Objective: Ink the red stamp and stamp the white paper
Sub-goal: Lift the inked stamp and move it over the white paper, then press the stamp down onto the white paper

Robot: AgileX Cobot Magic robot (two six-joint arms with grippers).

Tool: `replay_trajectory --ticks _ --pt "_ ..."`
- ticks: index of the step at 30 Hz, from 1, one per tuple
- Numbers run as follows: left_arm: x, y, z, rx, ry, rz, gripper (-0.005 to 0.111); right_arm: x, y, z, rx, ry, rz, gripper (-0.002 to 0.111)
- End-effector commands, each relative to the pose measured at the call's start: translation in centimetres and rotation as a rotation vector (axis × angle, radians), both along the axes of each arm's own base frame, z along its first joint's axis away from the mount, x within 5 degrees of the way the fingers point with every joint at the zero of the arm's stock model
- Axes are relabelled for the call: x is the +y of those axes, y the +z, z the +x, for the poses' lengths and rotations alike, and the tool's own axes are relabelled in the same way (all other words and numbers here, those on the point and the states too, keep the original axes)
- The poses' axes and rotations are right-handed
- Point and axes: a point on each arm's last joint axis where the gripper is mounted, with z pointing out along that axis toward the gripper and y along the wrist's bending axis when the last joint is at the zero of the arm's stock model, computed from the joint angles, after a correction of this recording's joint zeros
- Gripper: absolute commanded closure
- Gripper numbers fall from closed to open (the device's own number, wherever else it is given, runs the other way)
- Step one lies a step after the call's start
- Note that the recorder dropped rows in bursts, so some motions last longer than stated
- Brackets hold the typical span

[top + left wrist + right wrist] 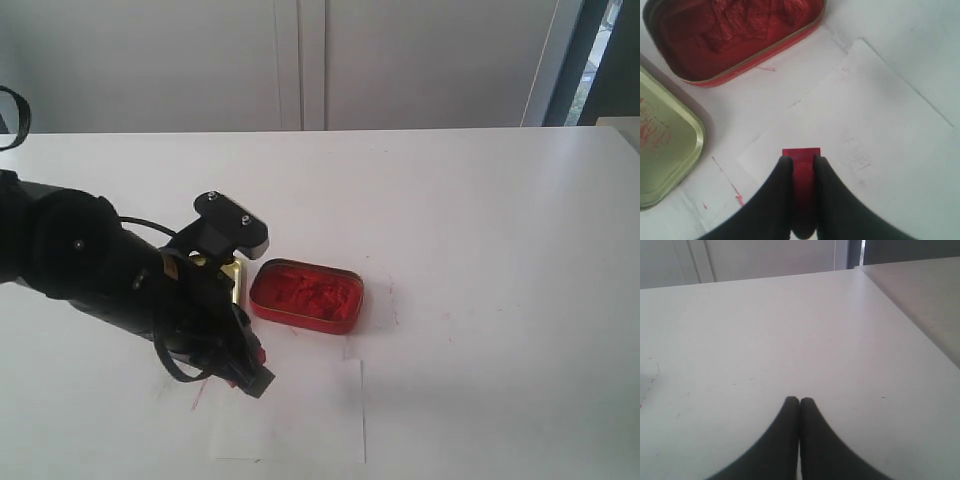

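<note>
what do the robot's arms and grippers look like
The left arm is bulky matt black, with a black cable looping beneath and a black plate bearing two silver screws. Both the left gripper and right gripper have smooth black fingers tapering to rounded tips.

Red stamp (801, 167) over white paper (880, 130) near edge; paper flat, faint imprint
</note>
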Motion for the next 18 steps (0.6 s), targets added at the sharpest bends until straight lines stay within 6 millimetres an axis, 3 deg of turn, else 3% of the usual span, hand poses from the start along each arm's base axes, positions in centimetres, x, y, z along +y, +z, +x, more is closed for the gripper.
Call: replay_trajectory --ticks 1,18 --pt "0.1 -0.6 -0.4 0.015 0.041 -0.033 0.107 0.0 -0.1 0.0 -0.007 0.002 -0.003 0.108" --pt "-0.1 -2.1 0.3 -0.009 0.087 -0.046 0.107 0.0 -0.1 0.0 -0.007 0.002 -0.003 0.108"
